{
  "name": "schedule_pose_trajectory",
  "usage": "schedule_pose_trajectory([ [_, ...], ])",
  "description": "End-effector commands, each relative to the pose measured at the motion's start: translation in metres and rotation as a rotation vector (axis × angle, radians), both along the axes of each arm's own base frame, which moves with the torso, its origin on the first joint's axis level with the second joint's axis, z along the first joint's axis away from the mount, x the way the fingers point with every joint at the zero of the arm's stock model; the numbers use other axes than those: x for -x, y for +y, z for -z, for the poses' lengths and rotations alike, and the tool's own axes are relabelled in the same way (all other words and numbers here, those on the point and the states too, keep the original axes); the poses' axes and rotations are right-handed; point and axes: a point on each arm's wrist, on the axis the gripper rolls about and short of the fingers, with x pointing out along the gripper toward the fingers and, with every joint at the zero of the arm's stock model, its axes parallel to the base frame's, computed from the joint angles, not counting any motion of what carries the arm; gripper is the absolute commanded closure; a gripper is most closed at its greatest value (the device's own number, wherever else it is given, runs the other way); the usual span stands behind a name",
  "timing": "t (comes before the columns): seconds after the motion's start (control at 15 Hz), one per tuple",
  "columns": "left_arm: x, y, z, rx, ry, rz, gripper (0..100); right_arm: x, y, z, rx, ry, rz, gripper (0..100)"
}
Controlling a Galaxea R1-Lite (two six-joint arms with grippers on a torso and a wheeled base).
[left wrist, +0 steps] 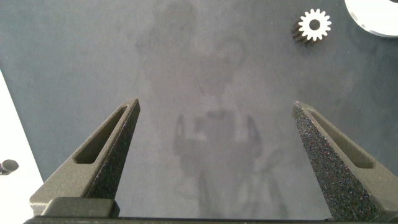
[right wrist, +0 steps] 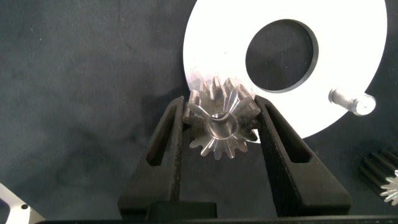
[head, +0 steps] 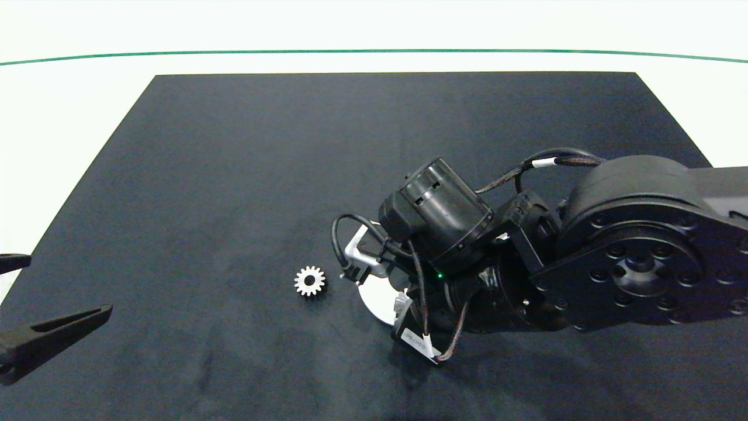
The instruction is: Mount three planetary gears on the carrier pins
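The right claw (right wrist: 221, 127) grips one gear (right wrist: 222, 124) over the white disc (right wrist: 348, 81); one pin (right wrist: 352, 102) stands bare, another gear (head: 310, 281) waits, left claw (left wrist: 214, 155) open, idle

A dark, matte, faintly mottled mat (head: 245, 175) covers most of a pale white tabletop (head: 70, 105), which shows along the mat's far and side edges, where a thin green line (head: 374, 51) curves across it.
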Motion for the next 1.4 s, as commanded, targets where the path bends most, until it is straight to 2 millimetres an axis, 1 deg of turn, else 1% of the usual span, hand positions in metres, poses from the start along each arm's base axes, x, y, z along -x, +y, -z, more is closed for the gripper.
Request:
schedule_pose_trajectory([
  [0.07,0.0,0.0,0.0,-0.002,0.001,0.001,0,0.0,0.0,0.001,0.004,0.001,0.001,99],
  [0.6,0.0,0.0,0.0,-0.002,0.001,0.001,0,-0.003,0.004,0.007,0.012,0.008,0.002,99],
  [0.67,0.0,0.0,0.0,-0.002,0.001,0.001,0,-0.003,0.004,0.006,0.011,0.006,0.001,0],
  [1.2,-0.001,0.0,0.0,-0.002,0.005,0.001,0,-0.002,0.003,0.005,0.005,0.007,0.007,0],
  [1.27,0.0,0.0,0.0,-0.002,0.003,0.001,0,-0.001,0.0,0.0,-0.008,0.0,0.011,0],
  [1.4,0.001,0.0,0.0,-0.001,-0.002,0.001,0,0.006,-0.028,-0.036,-0.091,-0.059,0.05,0],
])
